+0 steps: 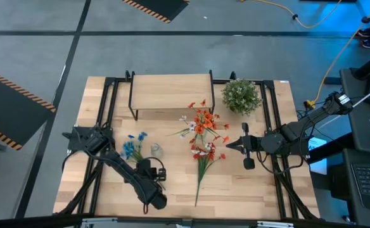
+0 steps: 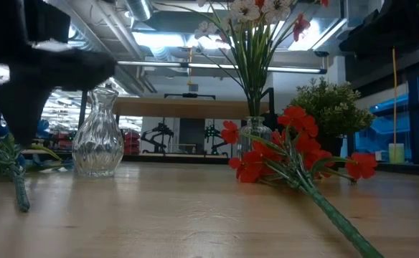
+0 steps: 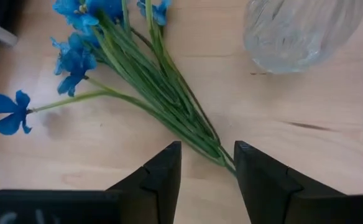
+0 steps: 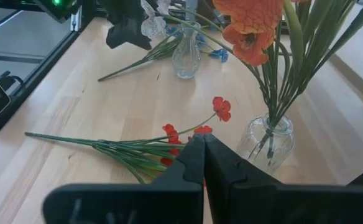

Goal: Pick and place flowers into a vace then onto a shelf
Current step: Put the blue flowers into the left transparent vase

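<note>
Two fingers of the left tool (image 3: 206, 163) gape, holding nothing, straddling the blue sprig's stems (image 3: 169, 102); closing off-centre could scatter them. The right tool (image 4: 204, 163) waits shut, empty.

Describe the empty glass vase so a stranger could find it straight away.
Start at the wooden table and find the blue flowers lying on its left half, by the left gripper. The empty vase stands upright just beside them. Unlike the other vase near the table's middle, it holds no stems.

Ribbed clear glass vase (image 2: 98, 132) on smooth pale wood table (image 2: 159, 215)
</note>
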{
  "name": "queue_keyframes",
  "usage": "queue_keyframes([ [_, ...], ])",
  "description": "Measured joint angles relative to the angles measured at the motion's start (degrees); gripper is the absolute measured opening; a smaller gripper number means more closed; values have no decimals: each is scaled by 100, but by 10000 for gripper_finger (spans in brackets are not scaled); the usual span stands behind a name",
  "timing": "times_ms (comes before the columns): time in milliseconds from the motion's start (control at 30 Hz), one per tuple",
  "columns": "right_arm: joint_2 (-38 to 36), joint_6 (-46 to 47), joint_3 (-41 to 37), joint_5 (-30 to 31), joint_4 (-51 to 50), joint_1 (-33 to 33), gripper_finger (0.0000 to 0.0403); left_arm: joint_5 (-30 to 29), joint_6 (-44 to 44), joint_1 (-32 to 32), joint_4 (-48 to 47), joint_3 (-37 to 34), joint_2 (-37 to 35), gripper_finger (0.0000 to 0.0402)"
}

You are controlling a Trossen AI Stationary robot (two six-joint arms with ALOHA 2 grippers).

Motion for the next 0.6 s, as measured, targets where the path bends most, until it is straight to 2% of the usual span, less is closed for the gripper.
queue_keyframes([
  [600,0,0,0,-6,0,0,4,240,-7,28,-21,0,578,141],
])
